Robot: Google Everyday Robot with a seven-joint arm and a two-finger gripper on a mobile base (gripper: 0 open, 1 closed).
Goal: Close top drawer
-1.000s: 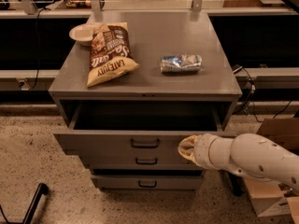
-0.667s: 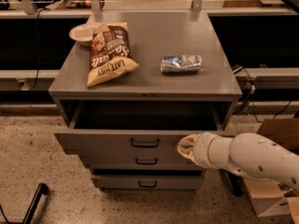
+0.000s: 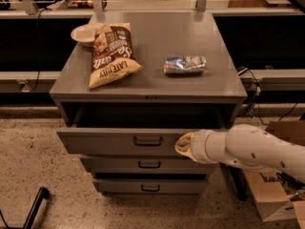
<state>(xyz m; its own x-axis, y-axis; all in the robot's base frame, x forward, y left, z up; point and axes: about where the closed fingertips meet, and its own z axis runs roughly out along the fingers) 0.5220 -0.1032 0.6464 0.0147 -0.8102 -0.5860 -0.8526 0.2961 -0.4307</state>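
Note:
The top drawer (image 3: 109, 141) of the grey metal cabinet is pulled out toward me, its flat front showing a small dark pull handle (image 3: 147, 140) at centre. Its dark inside is open to view above the front. My gripper (image 3: 183, 146) comes in from the right on a white arm (image 3: 252, 149) and sits against the right part of the top drawer's front, right of the handle. Two lower drawers (image 3: 149, 164) sit below, set further back.
On the cabinet top (image 3: 200, 85) lie a brown chip bag (image 3: 111, 56), a small white bowl (image 3: 83, 34) and a dented silver-blue can (image 3: 185, 65). A cardboard box (image 3: 274, 194) stands on the floor at the right. A black base part (image 3: 35, 206) shows at bottom left.

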